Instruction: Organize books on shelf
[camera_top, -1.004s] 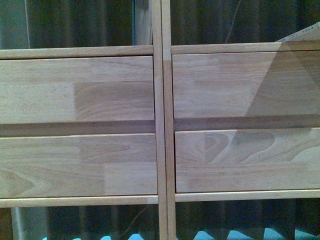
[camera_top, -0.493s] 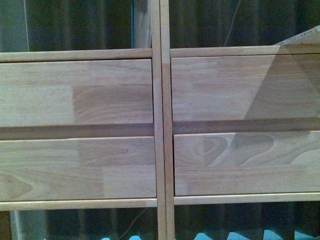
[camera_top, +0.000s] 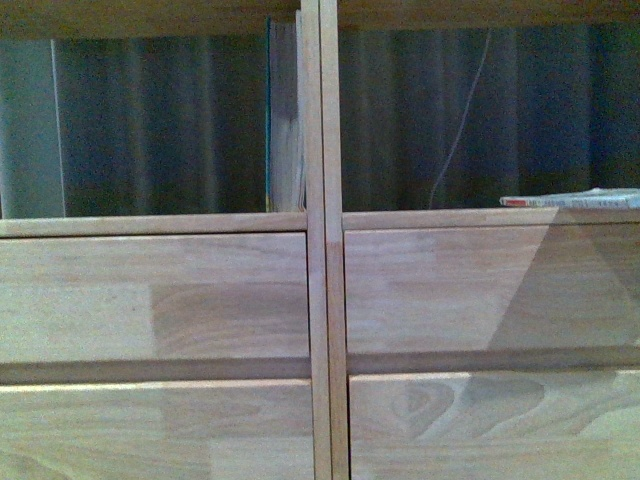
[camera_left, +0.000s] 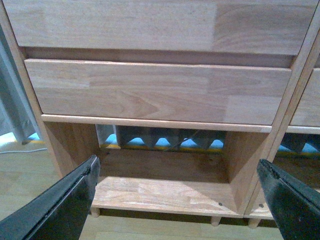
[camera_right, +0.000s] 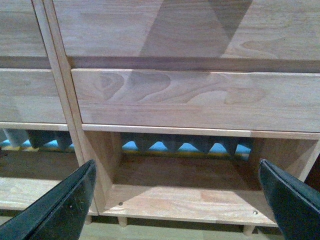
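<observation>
**Flat paperback next: both pincers empty and low**

Your left pincer (camera_left: 177, 202) gapes wide, low before the shelf (camera_top: 150, 224). Upright books (camera_top: 285, 130) stand against the divider (camera_top: 325, 150). The paperback (camera_top: 572, 200) lies flat, right compartment. Right pincer (camera_right: 175, 205) wide: raise it level and grip the spine squarely.
</observation>
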